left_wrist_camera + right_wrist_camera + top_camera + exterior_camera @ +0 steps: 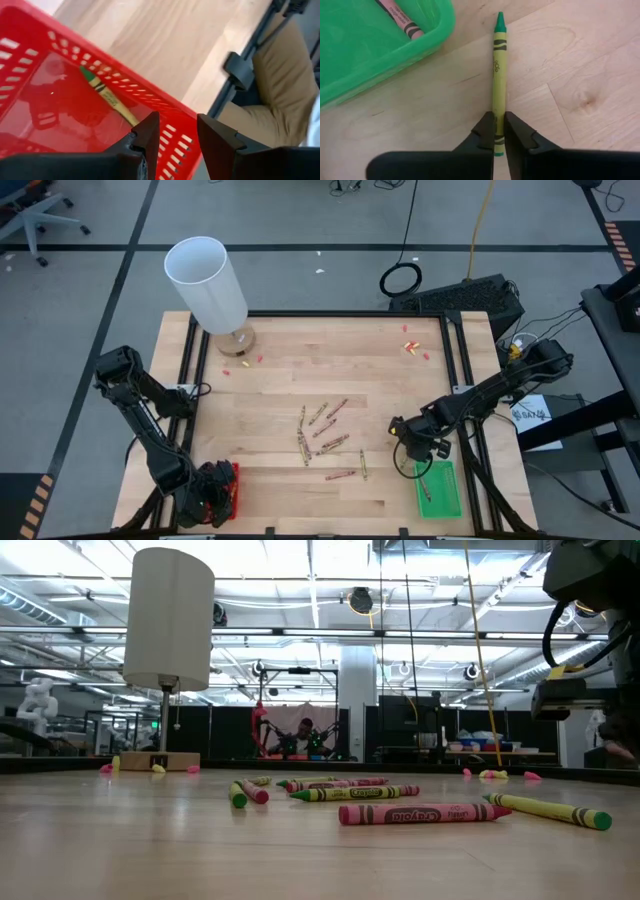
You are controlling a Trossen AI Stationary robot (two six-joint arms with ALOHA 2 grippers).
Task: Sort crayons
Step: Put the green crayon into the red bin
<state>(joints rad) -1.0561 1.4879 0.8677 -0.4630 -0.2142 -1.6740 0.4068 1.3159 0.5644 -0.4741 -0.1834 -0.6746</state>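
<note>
- step in hand, as judged: a pick-up. the right gripper (495,131) is clamped on the near end of a green crayon (498,80) that lies flat on the table (280,360), just beside the green tray (441,490).
- next move, as judged: lift the crayon clear of the wood and carry it to the tray that suits it, keeping the thin stick from twisting in the jaws.
- green tray: holds one pink crayon (399,16), seen at its corner.
- red tray (165,107): sits across the table from the green tray, at the same near edge. it holds one green crayon (107,95).
- left gripper (177,131): hovers over the red tray, jaws apart and holding nothing.
- remaining crayons (325,435): a loose scatter at mid-table, beyond the green tray and toward the red one.
</note>
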